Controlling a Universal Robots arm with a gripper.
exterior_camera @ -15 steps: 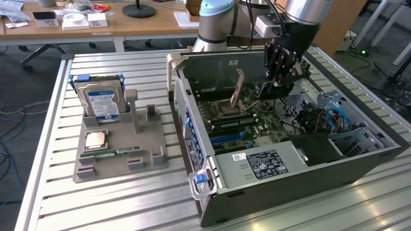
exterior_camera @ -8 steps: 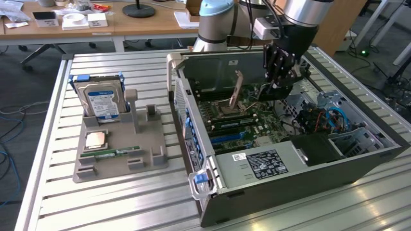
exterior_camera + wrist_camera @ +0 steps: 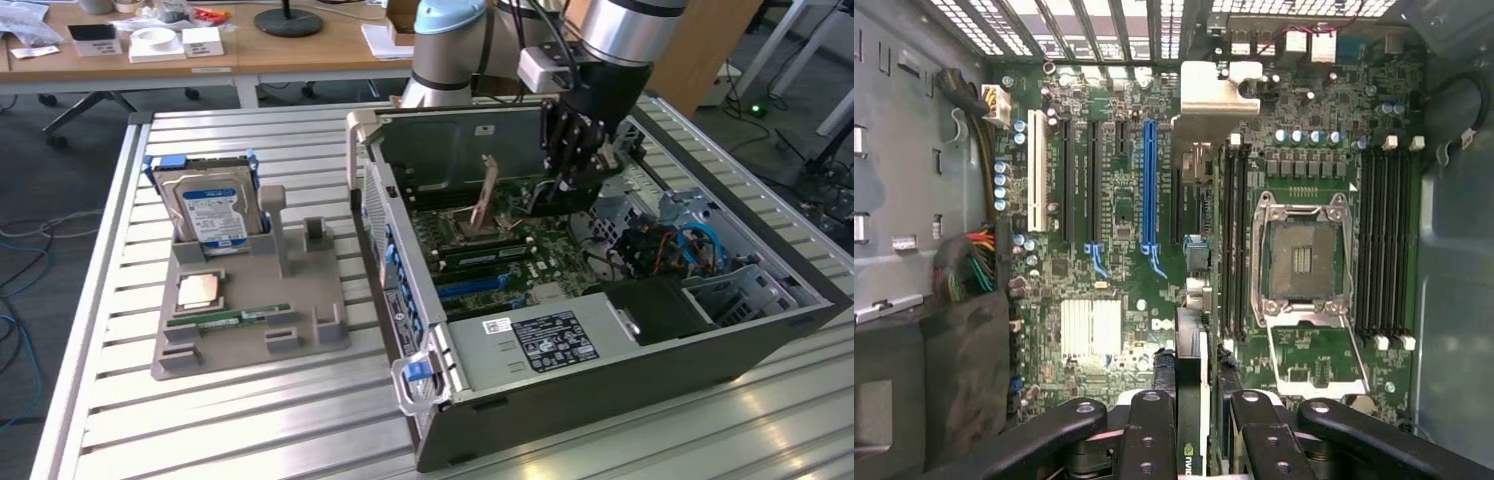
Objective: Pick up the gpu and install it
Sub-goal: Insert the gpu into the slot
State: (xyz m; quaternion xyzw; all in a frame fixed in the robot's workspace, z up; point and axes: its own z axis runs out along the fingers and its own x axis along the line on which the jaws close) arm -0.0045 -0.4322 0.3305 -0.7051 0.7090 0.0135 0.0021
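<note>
My gripper reaches down into the open computer case, above the motherboard. It is shut on the gpu, which hangs as a dark shape under the fingers. In the wrist view the gpu is seen edge-on between the black fingers. The gripper holds it by its near end, and its silver bracket points at the case's rear grille. The card hangs above the board, close beside the long blue slot and parallel to it. I cannot tell whether it touches the board.
On the slatted table at the exterior view's left, a grey holder carries a hard drive, a processor and a memory stick. Inside the case are the open processor socket, a power supply and bundled cables.
</note>
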